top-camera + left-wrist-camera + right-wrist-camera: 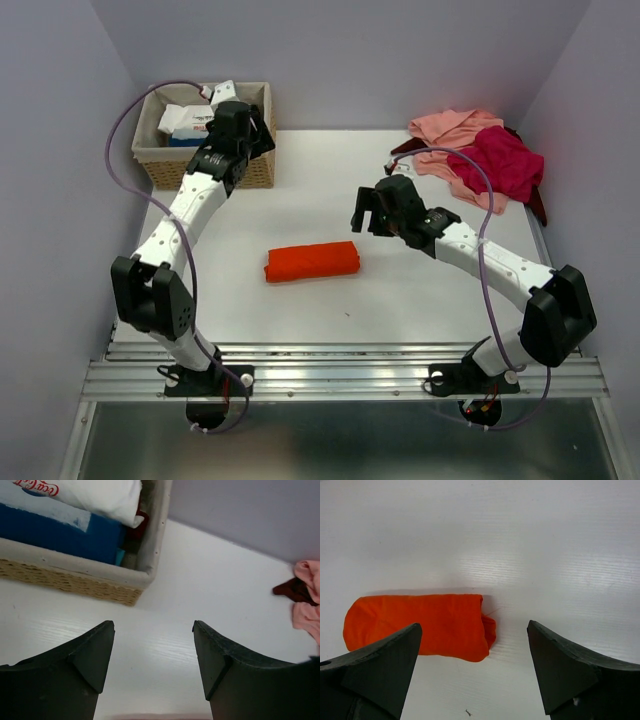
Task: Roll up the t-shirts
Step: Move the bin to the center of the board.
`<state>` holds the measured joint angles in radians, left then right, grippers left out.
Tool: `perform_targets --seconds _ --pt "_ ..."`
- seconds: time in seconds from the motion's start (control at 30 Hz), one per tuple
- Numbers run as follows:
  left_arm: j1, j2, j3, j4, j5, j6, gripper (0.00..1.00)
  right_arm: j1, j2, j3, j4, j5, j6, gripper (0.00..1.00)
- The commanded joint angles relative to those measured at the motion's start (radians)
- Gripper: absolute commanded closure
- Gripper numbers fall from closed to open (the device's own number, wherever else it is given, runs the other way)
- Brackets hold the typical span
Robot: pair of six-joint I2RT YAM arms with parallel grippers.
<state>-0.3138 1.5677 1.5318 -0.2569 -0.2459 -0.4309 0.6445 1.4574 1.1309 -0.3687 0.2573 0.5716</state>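
- Both pairs of fingers are spread wide and hold nothing. My right gripper (474, 624) hovers near the roll, at its 2 o'clock. My left gripper (152, 625) is up at 11 o'clock of the table (300, 180), just beside the wicker basket (70, 580).
- The pile sits at the table's 2 o'clock: salmon pink t-shirt (455, 130), magenta t-shirt (500, 160) and dark maroon t-shirt (537, 205), crumpled and overlapping.
- The orange t-shirt (312, 262) lies at table centre as a snug log, so I'd call that one done.
- Next comes a fresh shirt, I reckon. I'd pinch one edge of the top layer only, drag it well apart from the roll, and flatten it before rolling.
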Motion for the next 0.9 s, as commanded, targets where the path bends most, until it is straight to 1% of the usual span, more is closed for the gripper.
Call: perform_targets --seconds 0.0,0.1,0.13,0.27,0.3,0.33,0.4,0.5,0.57,0.67,0.77,0.87 --pt "0.019 0.102 0.123 -0.013 -0.085 0.119 0.25 0.004 -0.017 0.018 -0.009 0.016 -0.009 0.08" --pt "0.027 0.175 0.214 0.004 -0.075 0.185 0.25 0.004 -0.011 0.018 -0.007 0.005 -0.001 0.08" --pt "0.028 0.225 0.241 0.001 -0.075 0.21 0.25 0.004 -0.006 0.018 -0.007 -0.001 -0.001 0.07" --pt "0.042 0.345 0.376 -0.015 -0.05 0.254 0.25 0.004 -0.006 0.017 -0.007 -0.001 0.005 0.07" --pt "0.048 0.397 0.404 -0.025 -0.037 0.258 0.25 0.004 -0.006 0.015 -0.009 -0.003 0.007 0.07" --pt "0.057 0.419 0.436 -0.051 0.002 0.261 0.25 0.004 -0.009 0.012 -0.007 -0.004 0.005 0.07" --pt "0.064 0.471 0.488 -0.056 0.025 0.262 0.25 0.004 -0.012 0.006 -0.007 -0.015 0.007 0.07" --pt "0.067 0.523 0.53 -0.056 0.086 0.265 0.25 0.004 -0.015 -0.011 -0.009 -0.023 0.016 0.07" --pt "0.065 0.554 0.589 -0.108 0.137 0.261 0.26 0.004 -0.02 -0.025 -0.007 -0.024 0.022 0.07" --pt "0.064 0.574 0.591 -0.133 0.215 0.245 0.31 0.004 -0.026 -0.034 -0.007 -0.026 0.031 0.07" --pt "0.048 0.542 0.535 -0.111 0.289 0.228 0.35 0.004 -0.029 -0.036 -0.007 -0.018 0.034 0.07" --pt "0.015 0.491 0.492 -0.081 0.342 0.212 0.36 0.004 -0.031 -0.033 -0.007 -0.012 0.036 0.07"
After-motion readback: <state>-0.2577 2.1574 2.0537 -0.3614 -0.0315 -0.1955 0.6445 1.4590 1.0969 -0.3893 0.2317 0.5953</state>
